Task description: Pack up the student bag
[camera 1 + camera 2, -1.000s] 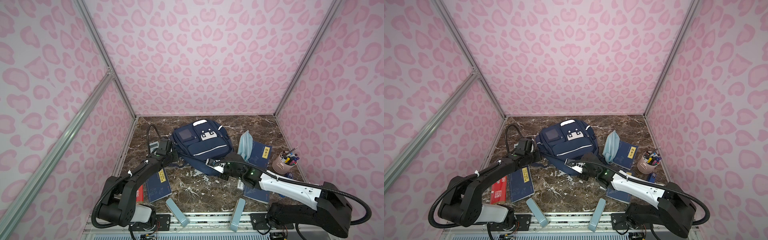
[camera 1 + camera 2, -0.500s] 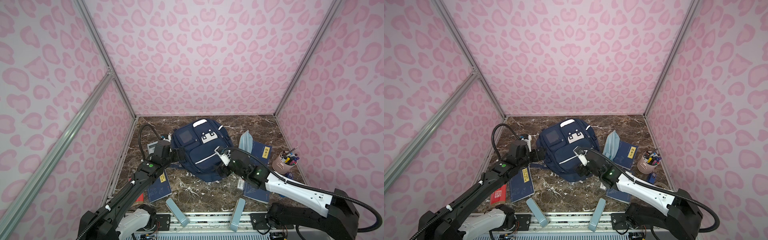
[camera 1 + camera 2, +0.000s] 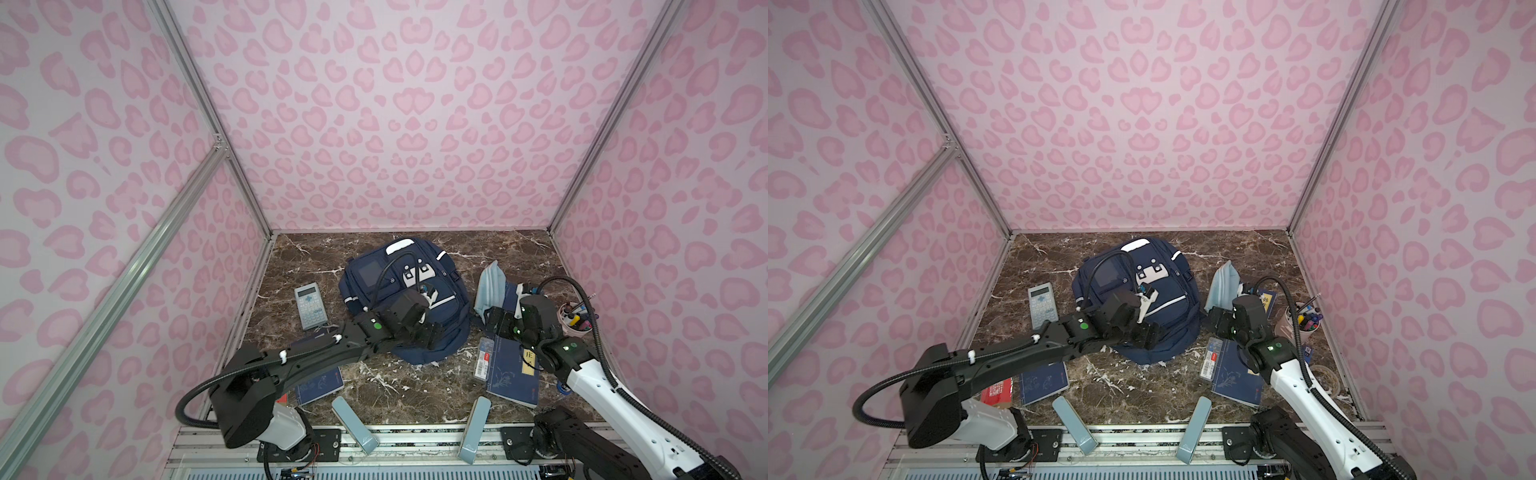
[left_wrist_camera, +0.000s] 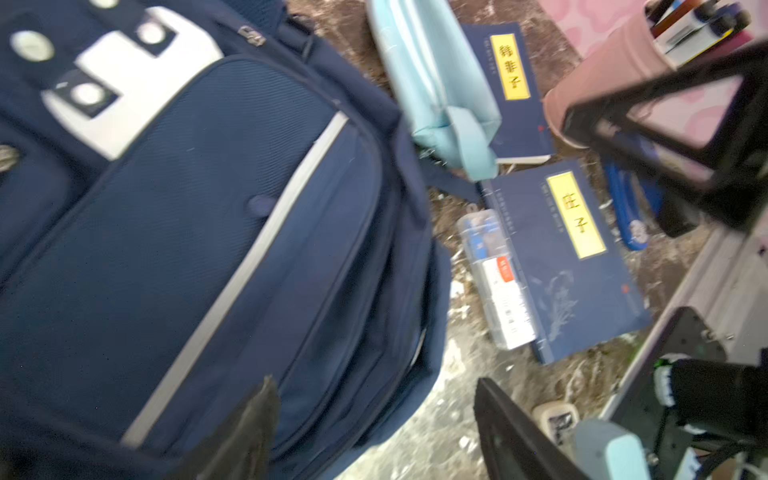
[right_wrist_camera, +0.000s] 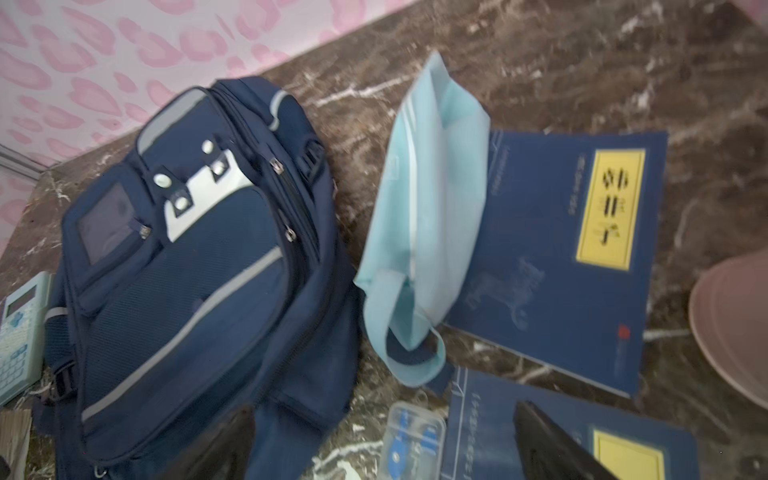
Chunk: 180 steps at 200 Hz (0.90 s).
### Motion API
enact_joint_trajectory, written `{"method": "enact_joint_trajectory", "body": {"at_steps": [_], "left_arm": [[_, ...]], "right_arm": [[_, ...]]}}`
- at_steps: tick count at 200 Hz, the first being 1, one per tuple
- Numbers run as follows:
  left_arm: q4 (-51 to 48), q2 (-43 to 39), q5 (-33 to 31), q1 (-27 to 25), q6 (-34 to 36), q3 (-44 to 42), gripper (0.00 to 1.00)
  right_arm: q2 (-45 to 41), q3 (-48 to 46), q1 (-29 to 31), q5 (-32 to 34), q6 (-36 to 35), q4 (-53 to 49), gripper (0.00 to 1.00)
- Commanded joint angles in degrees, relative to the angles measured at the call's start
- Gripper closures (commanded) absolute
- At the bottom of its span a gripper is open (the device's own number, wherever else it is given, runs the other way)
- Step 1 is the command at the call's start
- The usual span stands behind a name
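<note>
Table (image 3: 395, 386): calculator (image 3: 311, 305) 9 o'clock, light-blue pouch (image 3: 487, 286) 2 o'clock, pen cup (image 3: 575, 323) 3, blue book (image 3: 513, 374) touching clear case (image 3: 483, 365) 4, second book (image 3: 322, 384) 8.

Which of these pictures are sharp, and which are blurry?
Both top views are sharp: the calculator has a crisp outline and evenly lit surroundings. The left wrist view is motion-smeared, and the grey stripe on the student bag looks streaked. The right wrist view is soft too, with fuzzy edges on the light-blue pouch.

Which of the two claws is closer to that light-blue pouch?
Right. The right gripper hangs open just on the near side of the pouch. The left gripper is over the bag's near corner, farther off.
</note>
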Motion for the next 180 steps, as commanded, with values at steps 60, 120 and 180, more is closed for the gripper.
{"method": "enact_joint_trajectory", "body": {"at_steps": [60,120,180], "left_arm": [[16.66,20.96,14.64,-9.63,-13.49,14.63,0.41],[22.12,27.87,13.25,-12.48,-17.51,15.59,0.59],[16.80,36.50,7.49,-12.16,-17.20,20.71,0.68]], "right_arm": [[0.48,-8.38,-5.88,6.83,8.07,-4.42,0.01],[4.65,-9.55,-14.34,5.66,5.78,-4.34,0.01],[10.87,-9.85,-15.98,1.41,3.58,0.23,0.29]]}}
